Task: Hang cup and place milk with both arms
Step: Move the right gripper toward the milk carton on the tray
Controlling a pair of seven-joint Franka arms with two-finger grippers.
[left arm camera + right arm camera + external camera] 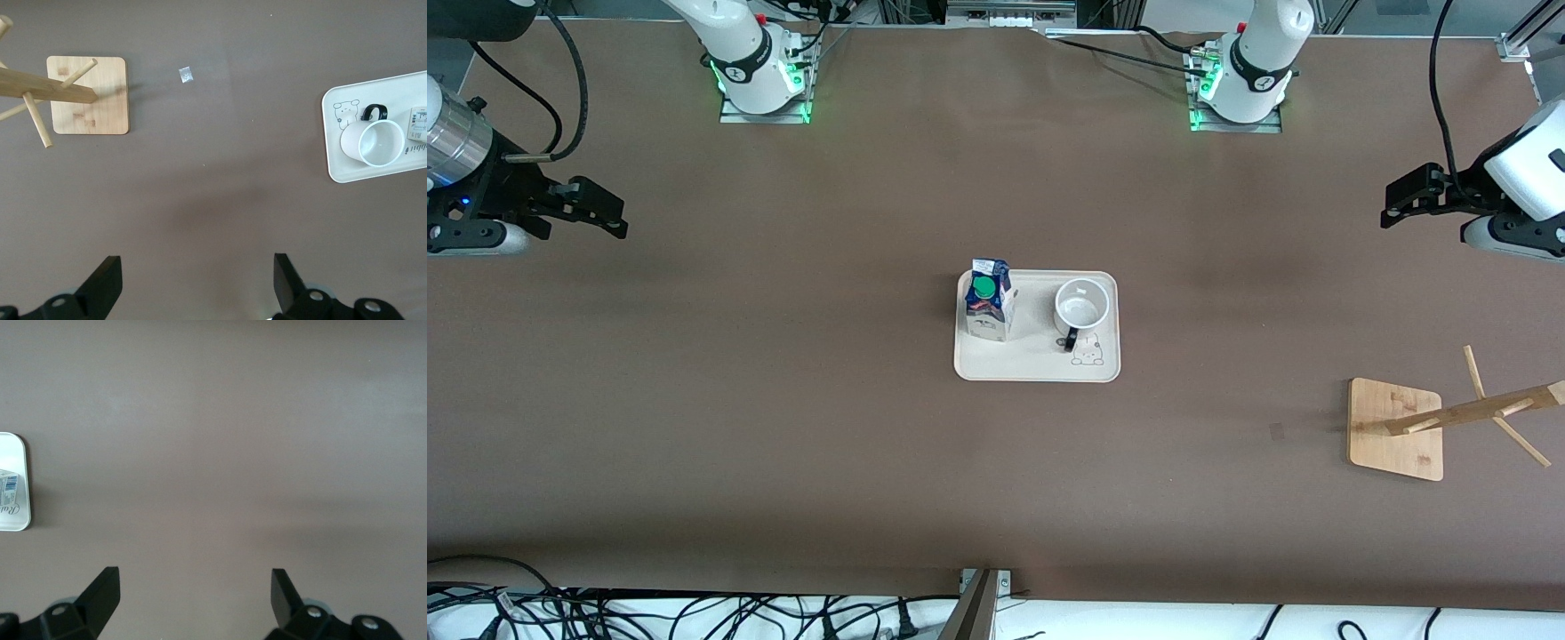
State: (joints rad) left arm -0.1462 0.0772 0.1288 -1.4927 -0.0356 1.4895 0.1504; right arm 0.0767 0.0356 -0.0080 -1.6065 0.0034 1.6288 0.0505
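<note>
The cup [1081, 305] stands upright on a cream tray [1040, 366] mid-table, its black handle pointing toward the front camera. The milk [990, 300] stands on the same tray, beside the cup toward the right arm's end. My left gripper [1389, 204] is open and empty over bare table at the left arm's end. My right gripper [618, 220] is open and empty over bare table at the right arm's end. The left wrist view shows the open left gripper [197, 267], the cup [373, 142] and the tray [340, 170]. The right wrist view shows the open right gripper [194, 579] and part of the milk [8, 490].
A wooden mug rack [1396, 428] with slanted pegs stands toward the left arm's end, nearer the front camera than the tray; it also shows in the left wrist view [87, 100]. A small scrap [1277, 431] lies beside its base. Brown table surface surrounds the tray.
</note>
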